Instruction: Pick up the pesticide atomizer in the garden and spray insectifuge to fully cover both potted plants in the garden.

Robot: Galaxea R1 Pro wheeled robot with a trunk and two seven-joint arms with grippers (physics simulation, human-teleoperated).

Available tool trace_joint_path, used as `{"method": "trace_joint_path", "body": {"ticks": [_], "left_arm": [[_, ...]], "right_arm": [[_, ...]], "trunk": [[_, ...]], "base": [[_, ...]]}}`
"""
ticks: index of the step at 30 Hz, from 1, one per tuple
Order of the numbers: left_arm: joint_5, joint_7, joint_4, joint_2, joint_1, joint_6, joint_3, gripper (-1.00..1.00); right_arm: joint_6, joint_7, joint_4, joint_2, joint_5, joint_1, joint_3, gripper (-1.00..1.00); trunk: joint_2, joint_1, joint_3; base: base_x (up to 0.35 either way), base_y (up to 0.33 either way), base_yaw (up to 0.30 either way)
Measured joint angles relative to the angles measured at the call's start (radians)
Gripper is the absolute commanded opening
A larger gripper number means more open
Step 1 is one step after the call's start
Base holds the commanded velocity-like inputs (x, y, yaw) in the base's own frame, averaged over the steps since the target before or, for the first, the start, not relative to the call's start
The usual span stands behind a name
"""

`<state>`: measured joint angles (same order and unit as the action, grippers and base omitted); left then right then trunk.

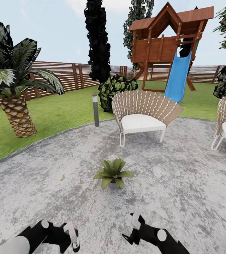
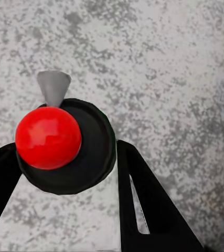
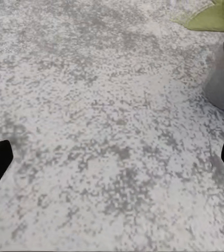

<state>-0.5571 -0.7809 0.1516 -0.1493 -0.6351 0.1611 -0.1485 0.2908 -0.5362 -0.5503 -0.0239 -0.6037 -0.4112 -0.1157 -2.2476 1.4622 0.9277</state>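
Two arms low over the patio [image 1: 183, 183]
Left gripper [image 2: 64, 173] clamps the pesticide atomizer [image 2: 64, 144]; right gripper [image 3: 112, 157] spread wide near the potted plant [image 1: 113, 173].

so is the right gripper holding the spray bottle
No, the right gripper is open over bare paving; the pesticide atomizer sits between the left gripper's fingers.

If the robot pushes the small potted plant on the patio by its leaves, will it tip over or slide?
The potted plant would probably tip rather than slide: its leaves spread wider than its small grey pot. The leaves look soft and would likely bend first. The rough patio may also resist sliding.
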Motion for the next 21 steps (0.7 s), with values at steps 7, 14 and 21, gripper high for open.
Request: {"method": "trace_joint_path", "body": {"ticks": [7, 14, 21], "left_arm": [[-0.119, -0.136, 0.074, 0.009, -0.005, -0.089, -0.009, -1.0], [-0.199, -0.139, 0.077, 0.054, -0.002, -0.094, -0.006, -1.0], [-0.283, -0.136, 0.077, 0.099, 0.0, -0.097, -0.002, -1.0]], "right_arm": [[0.0, -0.092, -0.005, -0.026, -0.062, -0.004, 0.001, -1.0], [0.003, -0.2, -0.004, -0.047, -0.062, -0.004, -0.022, -1.0], [0.002, -0.214, -0.008, -0.116, -0.062, -0.004, -0.056, -1.0]], "trunk": [[0.0, 0.0, 0.0], [0.0, 0.0, 0.0], [0.0, 0.0, 0.0]], "base": [[0.0, 0.0, 0.0], [0.0, 0.0, 0.0], [0.0, 0.0, 0.0]]}}
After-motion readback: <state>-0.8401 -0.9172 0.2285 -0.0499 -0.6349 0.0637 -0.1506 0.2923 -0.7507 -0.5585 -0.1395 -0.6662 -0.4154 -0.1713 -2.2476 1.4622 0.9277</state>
